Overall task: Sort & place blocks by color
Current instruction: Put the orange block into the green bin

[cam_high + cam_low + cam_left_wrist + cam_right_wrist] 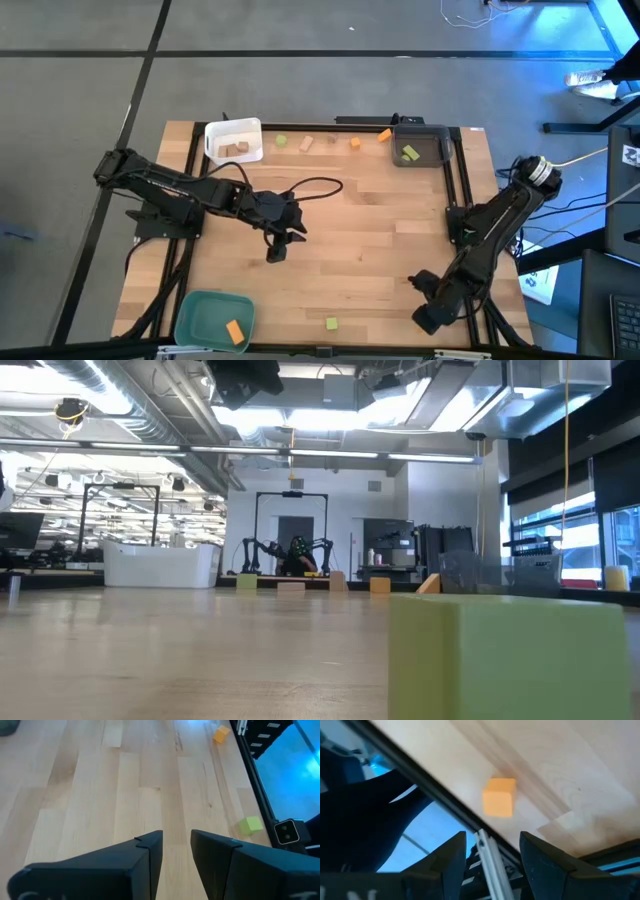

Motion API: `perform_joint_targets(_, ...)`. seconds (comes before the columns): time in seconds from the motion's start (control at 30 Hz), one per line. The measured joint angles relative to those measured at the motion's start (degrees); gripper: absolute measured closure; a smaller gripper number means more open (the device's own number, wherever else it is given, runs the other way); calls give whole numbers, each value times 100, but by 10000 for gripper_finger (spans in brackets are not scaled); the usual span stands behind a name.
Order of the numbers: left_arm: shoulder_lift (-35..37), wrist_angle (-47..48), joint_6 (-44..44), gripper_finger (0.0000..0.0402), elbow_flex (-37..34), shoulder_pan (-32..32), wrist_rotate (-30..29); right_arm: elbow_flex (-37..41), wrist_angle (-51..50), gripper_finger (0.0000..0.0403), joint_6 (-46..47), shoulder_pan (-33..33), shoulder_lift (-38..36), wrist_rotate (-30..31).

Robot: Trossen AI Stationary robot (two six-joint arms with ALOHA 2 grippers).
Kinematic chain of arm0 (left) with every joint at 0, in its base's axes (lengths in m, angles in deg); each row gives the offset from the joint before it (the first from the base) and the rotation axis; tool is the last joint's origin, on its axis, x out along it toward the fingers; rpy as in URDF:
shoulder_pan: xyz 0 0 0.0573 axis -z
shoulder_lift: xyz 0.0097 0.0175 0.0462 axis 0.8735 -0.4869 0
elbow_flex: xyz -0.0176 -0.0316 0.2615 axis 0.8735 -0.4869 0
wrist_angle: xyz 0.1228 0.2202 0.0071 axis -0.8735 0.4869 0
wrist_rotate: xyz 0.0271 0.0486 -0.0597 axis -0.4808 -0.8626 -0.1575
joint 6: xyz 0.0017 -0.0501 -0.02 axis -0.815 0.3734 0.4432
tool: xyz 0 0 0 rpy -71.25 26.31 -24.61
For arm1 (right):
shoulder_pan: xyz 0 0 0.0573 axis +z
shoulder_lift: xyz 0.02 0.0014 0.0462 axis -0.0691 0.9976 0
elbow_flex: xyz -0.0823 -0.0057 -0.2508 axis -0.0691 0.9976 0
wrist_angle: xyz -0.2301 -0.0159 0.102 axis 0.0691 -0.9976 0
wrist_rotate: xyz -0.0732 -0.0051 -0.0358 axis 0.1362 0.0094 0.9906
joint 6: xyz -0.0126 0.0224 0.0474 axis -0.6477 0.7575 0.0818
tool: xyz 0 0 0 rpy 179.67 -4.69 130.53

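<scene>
**Hazards at this stage**

1. The right gripper hovers at the table's 5 o'clock corner, fingers apart and empty. An orange block lies ahead of it, just beside the edge rail. If you descend off-centre, the outer finger is likely to strike the rail. A glancing touch may push the block against the rail or off the table.

2. The left gripper hangs near the table centre, fingers only slightly apart, holding nothing. Widen them before any pick. Otherwise a fingertip may land on a block and flick it away.

3. A green block rests at 6 o'clock, close to the near edge. Both arms can reach this area. Do not send both there at once, or the arms may collide.

4. Loose blocks remain in a row at 12 o'clock, between the white tray at 11 o'clock and the grey tray at 1 o'clock. The teal tray at 7 o'clock holds orange. A release into the wrong tray mixes colours.
</scene>
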Motion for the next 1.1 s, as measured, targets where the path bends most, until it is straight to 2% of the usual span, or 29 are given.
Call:
perform_joint_targets(0.27, 0, 0, -149, 308, 1, -4, 0, 0, 170, 219, 4, -1, 444, -233)
perform_joint_targets(0.47, 0, 2, -151, 308, 2, -4, 0, 0, 586, 219, -2, 0, 715, -245)
perform_joint_targets(0.7, 0, 2, -153, 308, 2, -2, 0, 0, 623, 219, -137, 0, 976, -253)
perform_joint_targets(1.1, 0, 2, -153, 308, 2, -2, 0, 0, 618, 238, -221, -2, 1125, -256)
